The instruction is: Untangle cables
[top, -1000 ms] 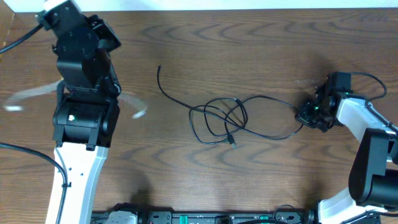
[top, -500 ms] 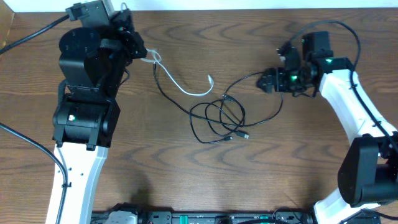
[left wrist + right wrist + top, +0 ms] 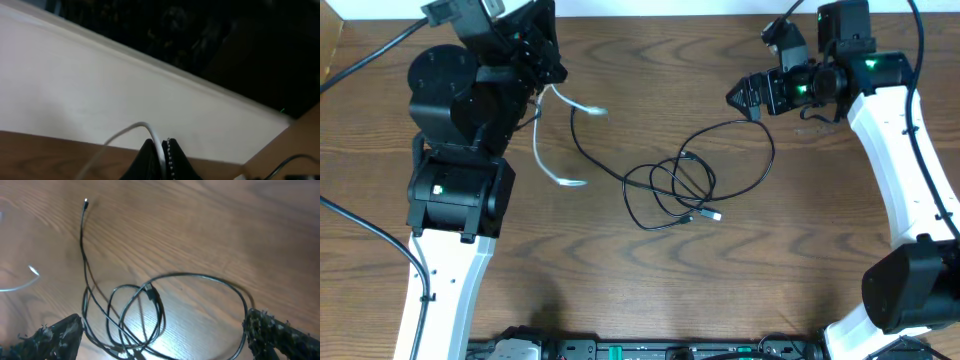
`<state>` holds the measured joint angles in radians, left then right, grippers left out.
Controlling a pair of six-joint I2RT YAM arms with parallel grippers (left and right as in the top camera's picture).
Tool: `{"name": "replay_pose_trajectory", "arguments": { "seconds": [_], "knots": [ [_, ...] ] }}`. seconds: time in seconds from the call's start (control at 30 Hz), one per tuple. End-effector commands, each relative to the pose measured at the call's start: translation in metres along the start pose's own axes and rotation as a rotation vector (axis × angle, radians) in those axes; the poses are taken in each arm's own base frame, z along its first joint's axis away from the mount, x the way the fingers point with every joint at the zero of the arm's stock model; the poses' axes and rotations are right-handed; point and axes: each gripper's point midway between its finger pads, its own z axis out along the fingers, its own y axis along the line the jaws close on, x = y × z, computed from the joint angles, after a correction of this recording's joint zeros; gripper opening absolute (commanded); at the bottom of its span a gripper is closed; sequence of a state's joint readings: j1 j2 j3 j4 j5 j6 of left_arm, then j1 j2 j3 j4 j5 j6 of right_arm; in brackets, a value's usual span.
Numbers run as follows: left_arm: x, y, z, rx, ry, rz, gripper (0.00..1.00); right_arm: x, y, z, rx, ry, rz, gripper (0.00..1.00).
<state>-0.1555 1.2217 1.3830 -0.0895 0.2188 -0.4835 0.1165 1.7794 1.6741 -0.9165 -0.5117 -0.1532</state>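
Risk first, as I judge it: the white cable [image 3: 142, 124] is pinched between the fingers of my left gripper [image 3: 164, 152], which is closed on it at the upper left of the overhead frame; the cord is thin and it looks blurred there, so it seems to swing in the air; if it swings to the right or slips out, it may fall again over the black cable [image 3: 195, 274] and make a new crossing. The second danger is the black one itself; it lies on the table [image 3: 820, 250] at the middle of the overhead frame, with several loops that cross each other; a pull on only one end could draw these loops into a knot. My right gripper [image 3: 738, 98] is at the upper right, fingers wide apart and holding nothing; one strand of the black cable curves up close to it, and in the right wrist view it passes just beside one finger; whether it touches I cannot tell, but a careless move could hook it and drag the pile.

The long axis of the black cable runs from upper left to right in the overhead frame; its thin free end points to the upper left, its small plug points to the right below the loops. The white cable hangs down from my left fingers; its exact direction is too blurred to say.
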Motion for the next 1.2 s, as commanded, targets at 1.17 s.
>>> {"name": "replay_pose_trajectory", "arguments": {
  "seconds": [1.17],
  "knots": [
    [0.07,0.024,-0.006,-0.257,0.193,-0.877,0.07,-0.061,0.246,-0.022,-0.789,-0.358,-0.549,0.85]
  ]
}}
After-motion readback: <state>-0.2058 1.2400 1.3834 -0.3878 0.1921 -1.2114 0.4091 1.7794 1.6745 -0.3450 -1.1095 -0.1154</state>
